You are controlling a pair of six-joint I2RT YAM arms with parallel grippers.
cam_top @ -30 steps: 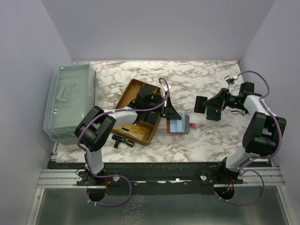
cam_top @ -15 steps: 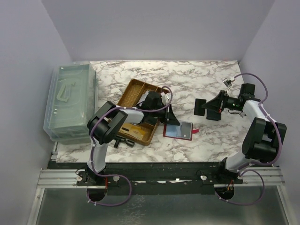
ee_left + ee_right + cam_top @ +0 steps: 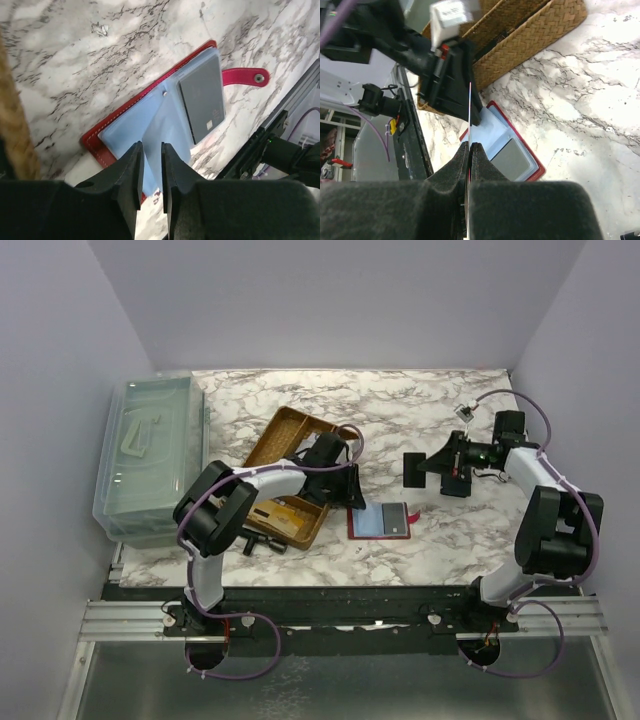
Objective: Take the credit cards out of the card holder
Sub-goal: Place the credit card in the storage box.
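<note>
Card holder (image 3: 380,521) has dropped flat; left hand (image 3: 151,150) narrowly parted, right hand (image 3: 470,147) pinching card (image 3: 411,468)

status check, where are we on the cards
Left gripper slightly open above card holder. Right gripper shut on a thin card. Holder lies open, grey card in sleeve. Wicker basket beside, not blocking.

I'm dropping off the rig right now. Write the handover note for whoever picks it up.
Left gripper: jaws slightly parted just over the blue sleeves of the card holder, gripping nothing that I can see.
Right gripper: shut on a thin card, away from the holder.
Holder lies open on the marble table, beside the wicker tray.
Done: one card out.
Left: grey card sits in its sleeve.
</note>
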